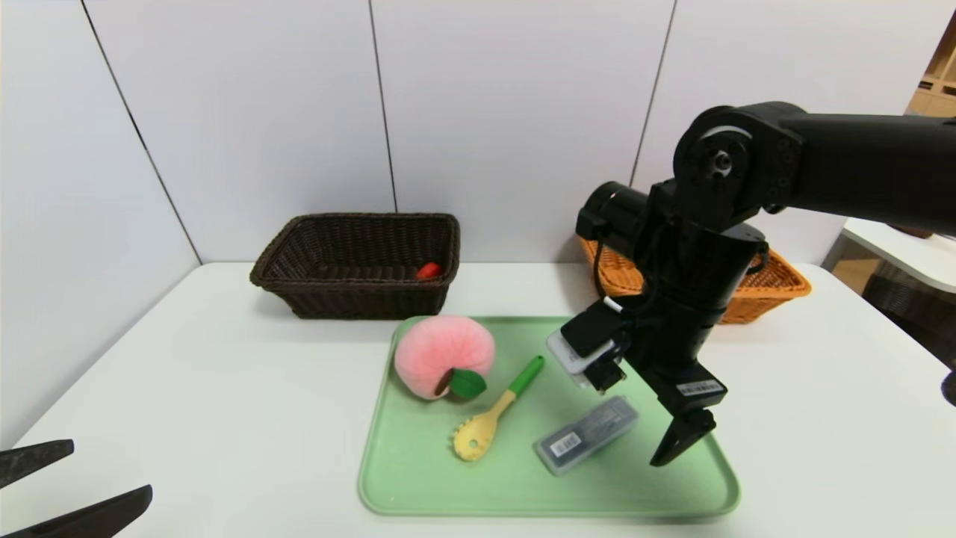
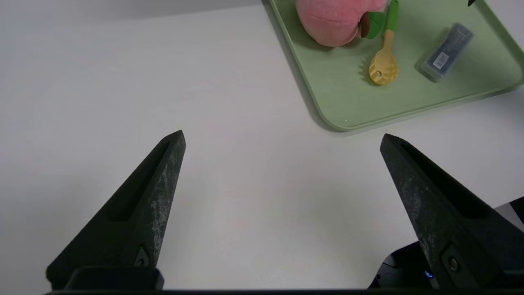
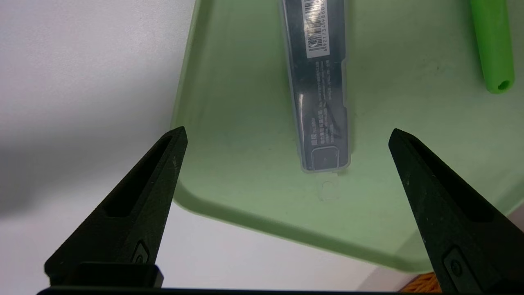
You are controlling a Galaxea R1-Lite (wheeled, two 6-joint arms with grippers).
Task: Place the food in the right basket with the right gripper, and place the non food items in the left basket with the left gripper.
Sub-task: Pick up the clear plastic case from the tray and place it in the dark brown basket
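Left tool (image 2: pixel 282 137): jaws wide, empty, over bare worktop (image 1: pixel 224 388) left of the tray (image 1: pixel 418 486).
Dark basket (image 1: pixel 358 299): behind the tray's left corner, red duck (image 1: pixel 428 270) inside.
Peach (image 1: pixel 443 355): tray's left rear part.
Pasta spoon (image 1: pixel 493 411): just right of the peach.
Grey case (image 1: pixel 586 435): right of the spoon, flat on the tray.
Right tool (image 3: pixel 286 135): jaws wide, empty, pointing down above the case's end.
Orange basket (image 1: pixel 777 288): behind the tray's right corner.

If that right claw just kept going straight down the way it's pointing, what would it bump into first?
Most likely the grey case or the green tray it lies on. The right gripper, open and empty, points down over the tray's corner with the case's end between its fingers; height above is hard to judge.
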